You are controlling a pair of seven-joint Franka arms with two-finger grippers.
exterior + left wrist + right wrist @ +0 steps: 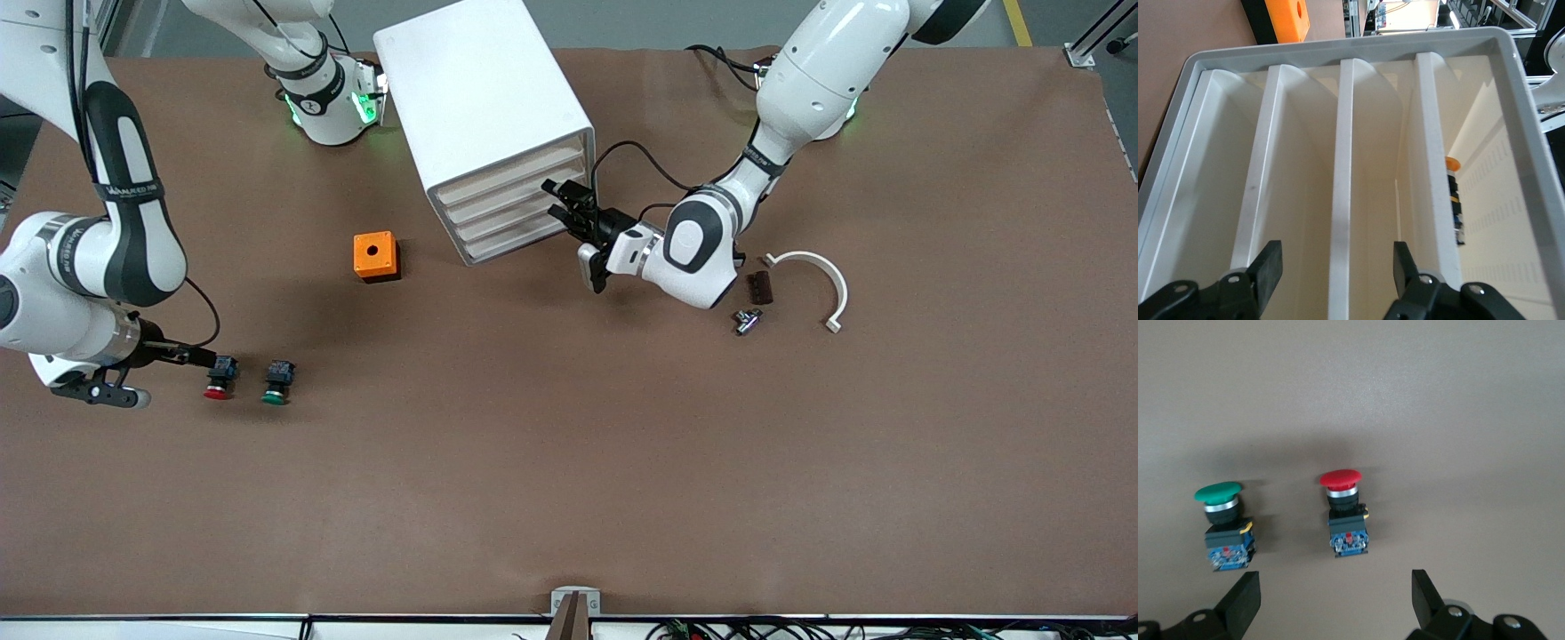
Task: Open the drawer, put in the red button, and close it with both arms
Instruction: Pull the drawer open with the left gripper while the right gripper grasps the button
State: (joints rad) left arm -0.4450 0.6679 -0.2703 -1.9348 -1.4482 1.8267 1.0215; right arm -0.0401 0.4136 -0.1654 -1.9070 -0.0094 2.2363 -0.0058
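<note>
Meanwhile the left gripper (569, 206), jaws wide, faces the white box's open compartments at frame centre, while the right gripper (1336, 600), spread wide, frames the red button (219, 377) at lower left for a grasp

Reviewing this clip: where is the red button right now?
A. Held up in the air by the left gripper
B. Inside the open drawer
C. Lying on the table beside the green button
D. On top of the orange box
C: the red button lies on the table beside the green button, with the open right gripper at it, not gripping.
</note>
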